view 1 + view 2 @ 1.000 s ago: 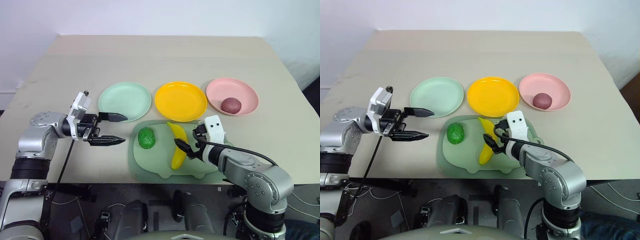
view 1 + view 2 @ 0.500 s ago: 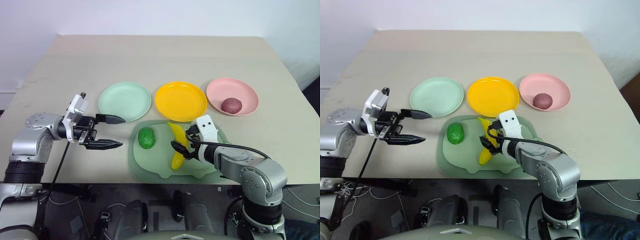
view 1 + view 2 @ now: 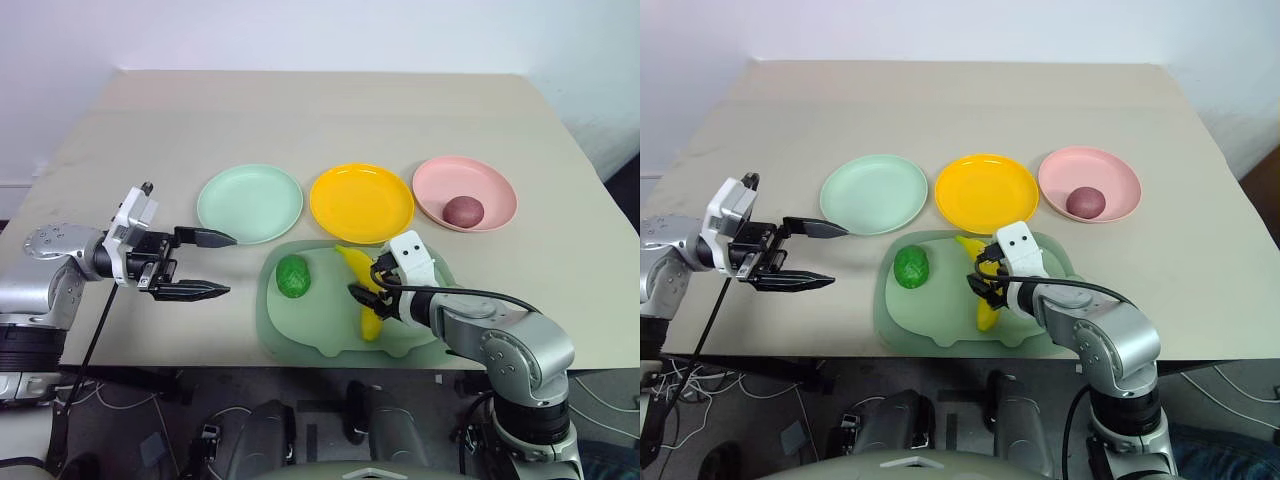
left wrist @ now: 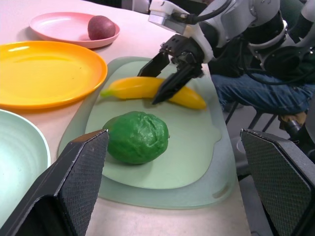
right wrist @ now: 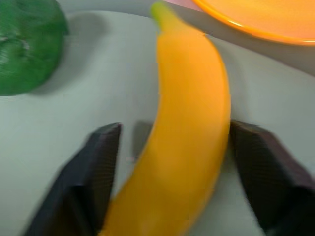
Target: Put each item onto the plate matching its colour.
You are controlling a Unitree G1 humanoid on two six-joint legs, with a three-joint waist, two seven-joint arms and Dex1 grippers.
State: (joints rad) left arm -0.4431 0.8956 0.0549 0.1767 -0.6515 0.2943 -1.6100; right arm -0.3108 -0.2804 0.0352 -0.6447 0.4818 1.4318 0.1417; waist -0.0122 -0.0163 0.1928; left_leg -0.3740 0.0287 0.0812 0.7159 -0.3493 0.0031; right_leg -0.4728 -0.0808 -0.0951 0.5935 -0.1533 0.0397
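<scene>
Your table [image 3: 330, 110] is bare across its far half, and there is open surface on both flanks of the row of plates. The board [image 3: 310, 320] lies at the near edge, just in front of the plates; its far rim comes close to the yellow plate [image 3: 361, 202]. The green plate [image 3: 249, 203] and yellow plate hold nothing, while the pink plate [image 3: 465, 192] carries the maroon fruit [image 3: 463, 210]. On the board, the green fruit [image 3: 292, 275] sits toward its left side, apart from the banana [image 3: 362, 290], which lies near the middle with one tip pointing at the yellow plate. Your right gripper [image 3: 374, 298] is down over the banana's middle, one finger on each side of it; you cannot tell whether the fingers are pressing it yet. Your left gripper [image 3: 208, 264] hovers over bare table left of the board, fingers spread wide with nothing between them, pointing toward the board.
</scene>
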